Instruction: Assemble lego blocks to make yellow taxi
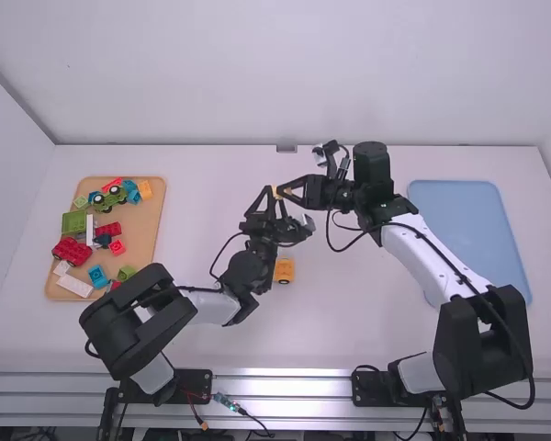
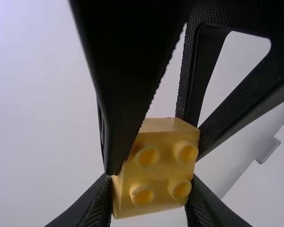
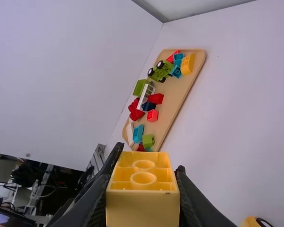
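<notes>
In the high view, left gripper [image 1: 273,196] and right gripper [image 1: 286,190] meet above the table's middle at a small yellow block [image 1: 276,192]. The left wrist view has my left gripper [image 2: 150,191] closing on this yellow block [image 2: 163,165], its four round studs facing the camera, with the right gripper's black fingers along its other sides. The right wrist view places my right gripper [image 3: 143,174] shut on the yellow block [image 3: 142,208], its hollow side showing. A yellow wheeled piece [image 1: 284,270] rests on the table beneath the left gripper; part of this wheeled piece [image 3: 251,222] shows in the right wrist view.
A wooden tray [image 1: 147,226] at the left holds red, green, blue, white and yellow pieces, including a green wheeled vehicle [image 1: 109,197]. A pale blue tray [image 1: 459,234] lies at the right, partly behind the right arm. The two arms' grippers are very close together.
</notes>
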Robot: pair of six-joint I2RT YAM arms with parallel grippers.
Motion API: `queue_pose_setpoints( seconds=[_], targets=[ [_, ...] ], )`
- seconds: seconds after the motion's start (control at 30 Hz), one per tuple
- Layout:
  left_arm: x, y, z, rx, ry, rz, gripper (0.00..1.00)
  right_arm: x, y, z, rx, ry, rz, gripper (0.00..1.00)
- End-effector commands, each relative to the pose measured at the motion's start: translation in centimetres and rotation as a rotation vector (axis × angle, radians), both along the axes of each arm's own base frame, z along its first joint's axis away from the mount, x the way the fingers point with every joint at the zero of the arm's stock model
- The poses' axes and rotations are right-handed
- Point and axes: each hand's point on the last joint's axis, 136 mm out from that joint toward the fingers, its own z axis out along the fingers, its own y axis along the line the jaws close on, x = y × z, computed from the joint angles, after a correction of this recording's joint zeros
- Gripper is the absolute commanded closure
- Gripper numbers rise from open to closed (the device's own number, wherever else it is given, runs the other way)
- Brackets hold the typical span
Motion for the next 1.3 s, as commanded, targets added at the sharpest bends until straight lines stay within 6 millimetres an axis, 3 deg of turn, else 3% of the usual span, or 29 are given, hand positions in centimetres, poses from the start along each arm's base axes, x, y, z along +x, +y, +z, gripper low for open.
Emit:
queue_pose_setpoints(
  seconds=[0.0, 0.2, 0.33, 0.7, 0.8, 0.9, 0.97, 1.03, 1.17, 1.27],
  targets=[
    [0.0, -0.2, 0.9, -0.065, -0.02, -0.017, 0.63, 0.1, 0.3, 0.8, 0.011, -0.023, 0.018, 0.95],
    [0.0, -0.2, 0.9, -0.065, -0.019, -0.017, 0.67, 0.1, 0.3, 0.8, 0.011, -0.024, 0.017, 0.94],
    [-0.1, -0.1, 1.1, -0.074, -0.027, -0.017, 0.7, 0.2, 0.2, 0.9, 0.011, -0.025, 0.015, 0.82],
    [-0.2, 0.0, 1.4, -0.087, -0.037, -0.015, 0.8, 0.2, 0.2, 0.8, 0.011, -0.023, 0.013, 0.67],
    [-0.2, 0.0, 1.4, -0.088, -0.037, -0.014, 0.8, 0.2, 0.1, 0.8, 0.011, -0.023, 0.012, 0.57],
    [-0.2, 0.0, 1.4, -0.087, -0.037, -0.014, 0.78, 0.2, 0.2, 0.8, 0.011, -0.024, 0.013, 0.37],
    [-0.2, 0.0, 1.4, -0.087, -0.036, -0.014, 0.79, 0.3, 0.1, 0.8, 0.01, -0.025, 0.011, 0.15],
    [-0.2, 0.0, 1.3, -0.086, -0.036, -0.013, 0.78, 0.3, 0.1, 0.9, 0.007, -0.042, 0.016, 0.03],
    [-0.1, 0.4, 1.3, -0.127, -0.029, 0.003, 0.78, 0.4, 0.0, 1.0, 0.009, -0.052, 0.013, 0.01],
    [0.0, 1.3, 1.1, -0.204, -0.018, 0.039, 0.78, 1.6, -1.2, 1.5, 0.007, -0.121, -0.014, 0.01]
  ],
)
